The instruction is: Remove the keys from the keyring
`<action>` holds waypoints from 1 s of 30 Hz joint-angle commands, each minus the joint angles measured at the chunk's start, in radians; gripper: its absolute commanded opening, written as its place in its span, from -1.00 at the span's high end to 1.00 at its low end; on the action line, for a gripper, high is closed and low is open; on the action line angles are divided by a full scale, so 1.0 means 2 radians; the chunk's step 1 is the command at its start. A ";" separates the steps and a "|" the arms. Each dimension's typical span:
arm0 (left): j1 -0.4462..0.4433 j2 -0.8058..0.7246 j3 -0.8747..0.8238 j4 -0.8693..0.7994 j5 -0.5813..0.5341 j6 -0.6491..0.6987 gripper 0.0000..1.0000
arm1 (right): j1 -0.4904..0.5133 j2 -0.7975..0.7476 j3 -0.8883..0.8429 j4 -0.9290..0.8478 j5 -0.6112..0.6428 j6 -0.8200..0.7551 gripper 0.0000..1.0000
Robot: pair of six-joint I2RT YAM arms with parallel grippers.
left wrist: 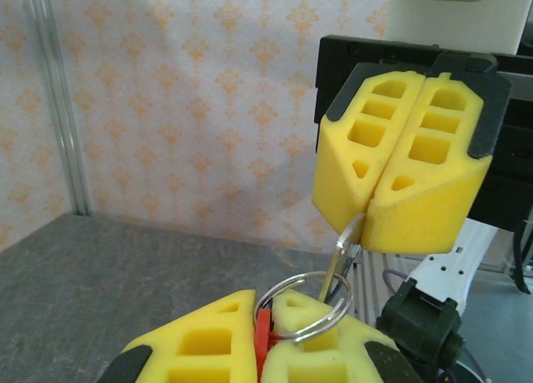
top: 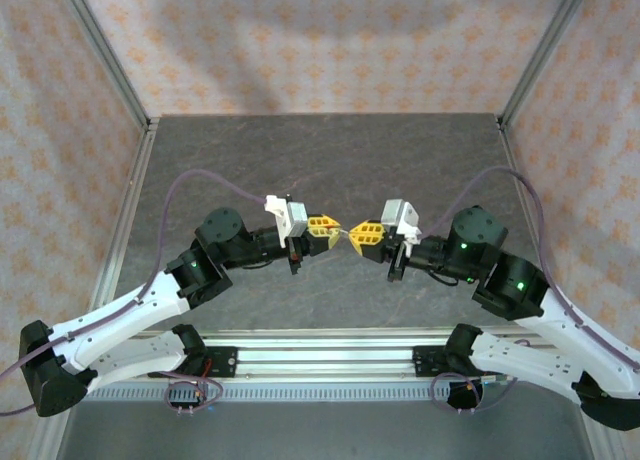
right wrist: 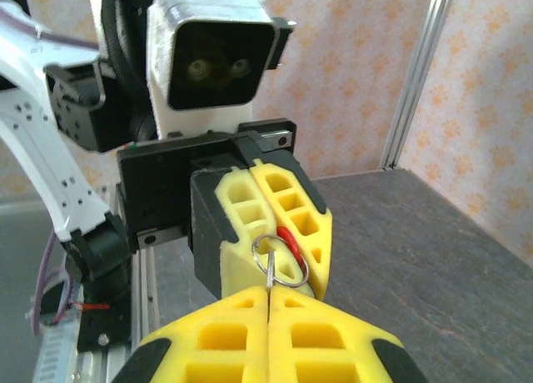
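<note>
Hanging above the table's (top: 300, 160) middle, between the arms: one thin silvery key (left wrist: 343, 254), pinched in the right gripper (left wrist: 372, 222); one small bright-red keyring (left wrist: 264, 343), clenched in the left gripper (left wrist: 266, 315).

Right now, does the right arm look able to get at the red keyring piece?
Probably not. The red keyring piece sits wedged between the left pincer's shut fingers, with only an edge showing, and the right pincer is itself shut on the key.
</note>
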 commanded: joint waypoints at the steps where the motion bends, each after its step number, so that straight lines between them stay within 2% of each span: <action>1: 0.020 0.003 0.025 0.000 -0.027 -0.015 1.00 | 0.026 -0.001 0.024 -0.057 -0.024 -0.037 1.00; 20: 0.032 0.007 0.040 -0.028 -0.014 -0.029 1.00 | 0.094 0.072 0.107 -0.183 -0.013 -0.109 1.00; 30: 0.039 0.007 0.040 -0.026 -0.004 -0.040 1.00 | 0.133 0.113 0.138 -0.213 -0.020 -0.118 1.00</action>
